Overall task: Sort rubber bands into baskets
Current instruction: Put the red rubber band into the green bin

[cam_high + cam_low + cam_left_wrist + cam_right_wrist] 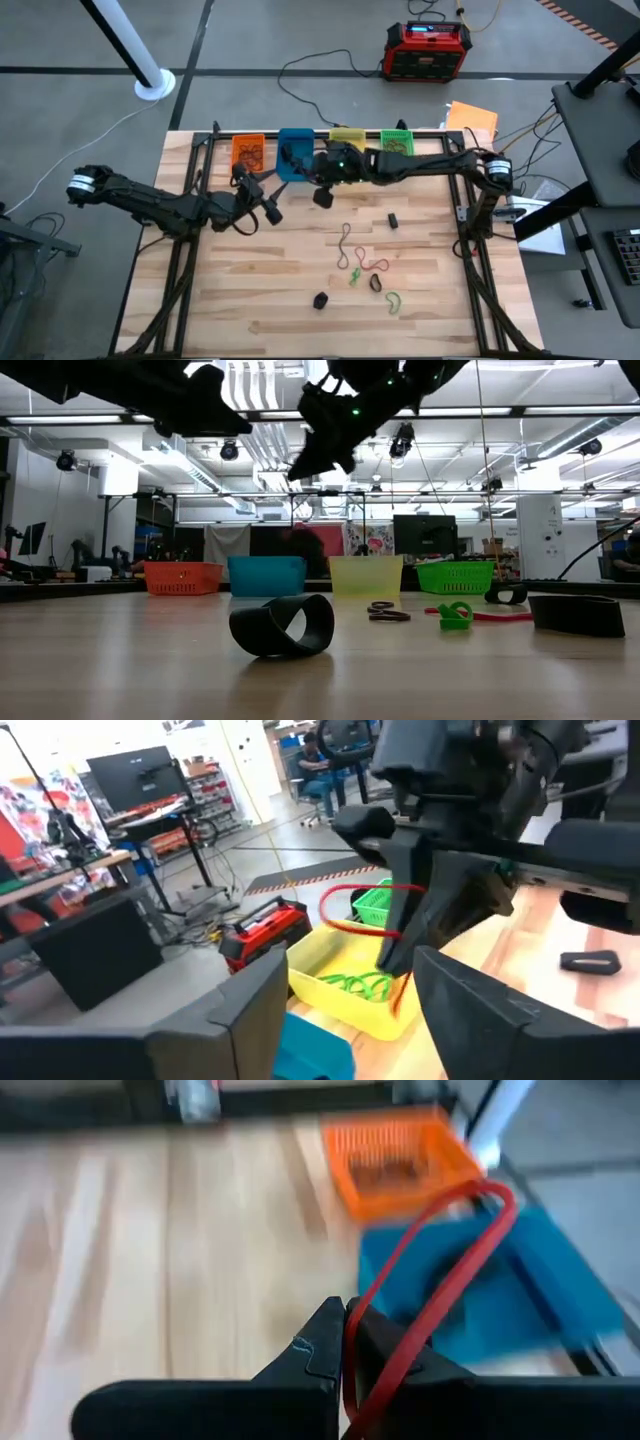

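My right gripper hangs above the table just in front of the blue basket and is shut on a red rubber band. My left gripper is open and empty, to the left of it; its wrist view looks at the right gripper. The orange basket, yellow basket and green basket stand in a row with the blue one at the far edge. Loose rubber bands, red, green and brown, lie flat on the wood at the middle, with black clumps beside them. My right gripper pinches the red band between its two fingertips at one end of the loop. The fingers point more sideways than down, slanting left along the row of baskets. The rest of the loop stands out past the fingers, open and slack, lifted clear of the table.
A red-black box stands on the floor behind the table. A black clump lies right of centre. A wide black band stands on edge near the low camera. Black frame bars run along the table's sides.
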You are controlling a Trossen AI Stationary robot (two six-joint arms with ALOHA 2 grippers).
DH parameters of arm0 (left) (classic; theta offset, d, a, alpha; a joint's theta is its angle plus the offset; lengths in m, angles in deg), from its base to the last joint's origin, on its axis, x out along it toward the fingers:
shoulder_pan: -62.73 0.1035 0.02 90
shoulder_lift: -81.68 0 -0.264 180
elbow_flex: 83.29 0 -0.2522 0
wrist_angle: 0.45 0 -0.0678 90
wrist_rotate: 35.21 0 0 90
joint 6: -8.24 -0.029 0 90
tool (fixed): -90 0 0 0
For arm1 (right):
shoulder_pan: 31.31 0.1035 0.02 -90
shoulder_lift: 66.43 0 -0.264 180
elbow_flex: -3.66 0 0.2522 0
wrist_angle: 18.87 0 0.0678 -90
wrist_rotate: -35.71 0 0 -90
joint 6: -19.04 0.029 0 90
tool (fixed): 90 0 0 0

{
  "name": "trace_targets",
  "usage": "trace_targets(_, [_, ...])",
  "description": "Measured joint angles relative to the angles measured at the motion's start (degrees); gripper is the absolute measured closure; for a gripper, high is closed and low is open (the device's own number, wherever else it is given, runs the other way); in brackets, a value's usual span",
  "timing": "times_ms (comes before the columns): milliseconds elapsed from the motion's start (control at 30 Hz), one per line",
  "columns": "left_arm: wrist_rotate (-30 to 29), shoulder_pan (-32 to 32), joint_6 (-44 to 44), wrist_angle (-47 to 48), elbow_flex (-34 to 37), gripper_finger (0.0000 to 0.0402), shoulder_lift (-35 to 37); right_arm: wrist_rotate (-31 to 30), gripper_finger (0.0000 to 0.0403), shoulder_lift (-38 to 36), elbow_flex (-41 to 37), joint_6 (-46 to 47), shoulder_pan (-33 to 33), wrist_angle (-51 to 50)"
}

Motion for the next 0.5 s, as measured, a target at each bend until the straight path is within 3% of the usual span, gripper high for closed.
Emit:
trace_targets(67, [0.0, 0.0, 1.9, 0.3, 0.0, 0.0194, -0.1, -1.9, 0.0394, -1.3, 0.5, -0.9, -1.0, -7.8])
trace_targets(267, [0.0, -0.8, 8.4, 6.3, 0.0, 0.0186, -0.1, -16.6, 0.0394, -5.8, 3.4, 2.6, -7.7, -37.0])
trace_targets(400, [0.7, -0.8, 11.6, 10.6, 0.0, 0.0187, -0.2, -16.5, 0.0394, -6.8, 2.2, 8.2, -15.8, -44.1])
trace_targets(500, [1.1, -0.9, 13.7, 13.6, 0.0, 0.0187, -0.2, -15.0, 0.0394, -6.7, 0.2, 8.4, -21.5, -44.2])
